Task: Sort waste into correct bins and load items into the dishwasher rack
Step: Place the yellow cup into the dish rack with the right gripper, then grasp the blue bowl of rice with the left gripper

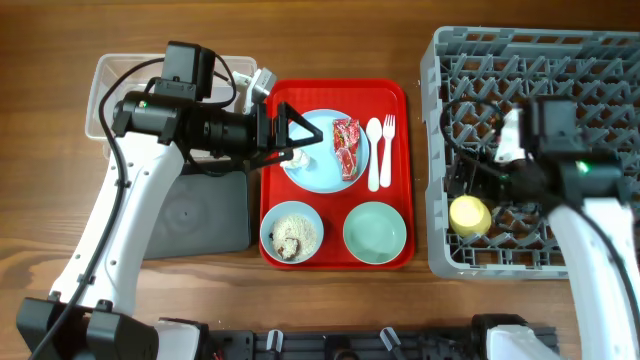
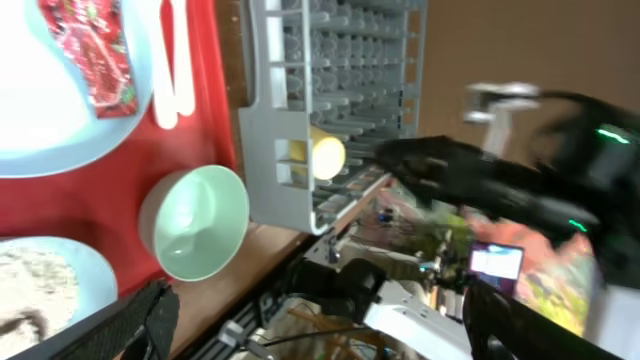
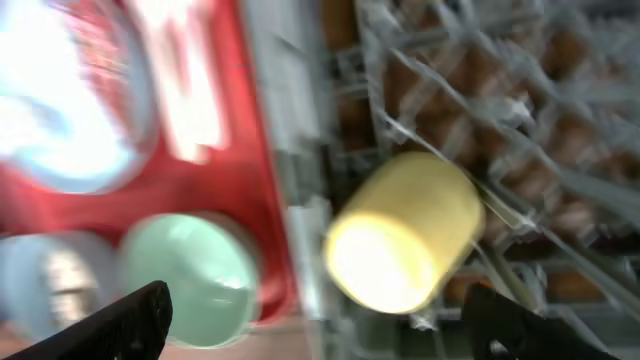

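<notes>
The right wrist view is blurred all over, so the small yellow plastic cup (image 3: 405, 235) and the large grey plastic lattice rack (image 3: 290, 110) have soft outlines. From overhead, the left arm (image 1: 135, 200) hides parts of the clear rectangular plastic tub (image 1: 98, 100) and the black rectangular plastic tray (image 1: 215, 215); the picture's edge cuts the rack at right. In the left wrist view the round light blue plate (image 2: 50, 110) is cut off at left.

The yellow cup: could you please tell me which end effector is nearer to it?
Right. The right end effector hangs close beside the yellow cup in the dishwasher rack; the left end effector is away over the light blue plate.
</notes>
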You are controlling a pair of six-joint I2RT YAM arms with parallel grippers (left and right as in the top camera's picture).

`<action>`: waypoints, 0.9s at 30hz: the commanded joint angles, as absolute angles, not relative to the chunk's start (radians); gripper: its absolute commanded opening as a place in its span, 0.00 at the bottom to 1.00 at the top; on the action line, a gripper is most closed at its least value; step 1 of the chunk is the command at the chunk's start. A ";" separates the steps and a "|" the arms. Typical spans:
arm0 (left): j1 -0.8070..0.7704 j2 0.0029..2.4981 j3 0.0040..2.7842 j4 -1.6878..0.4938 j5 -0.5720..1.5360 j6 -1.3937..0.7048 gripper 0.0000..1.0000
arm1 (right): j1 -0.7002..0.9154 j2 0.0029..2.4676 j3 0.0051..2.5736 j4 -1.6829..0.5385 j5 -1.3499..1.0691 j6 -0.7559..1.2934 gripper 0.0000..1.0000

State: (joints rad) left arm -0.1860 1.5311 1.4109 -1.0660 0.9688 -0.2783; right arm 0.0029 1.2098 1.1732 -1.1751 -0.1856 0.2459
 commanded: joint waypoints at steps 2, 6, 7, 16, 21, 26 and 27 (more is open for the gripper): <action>-0.190 1.476 1.414 -1.119 0.650 -0.286 0.90 | 0.001 0.950 1.232 -1.020 -0.514 0.212 0.94; -0.252 1.465 1.414 -1.172 0.515 -0.303 0.83 | 0.001 0.849 1.232 -0.974 -0.551 0.219 0.94; -0.292 1.467 1.412 -1.191 0.488 -0.310 0.80 | 0.001 0.834 1.232 -0.973 -0.551 0.221 0.95; -0.668 1.481 1.263 -1.111 0.002 -0.703 0.56 | 0.001 0.851 1.232 -0.979 -0.553 0.265 0.95; -0.770 1.534 1.197 -0.993 -0.063 -0.800 0.51 | 0.001 0.872 1.232 -0.986 -0.580 0.265 0.95; -0.804 1.623 1.196 -0.972 -0.065 -0.802 0.47 | 0.001 0.873 1.232 -0.988 -0.583 0.265 0.95; -0.808 1.647 1.196 -0.972 -0.065 -0.802 0.47 | 0.001 0.873 1.232 -0.991 -0.586 0.265 0.94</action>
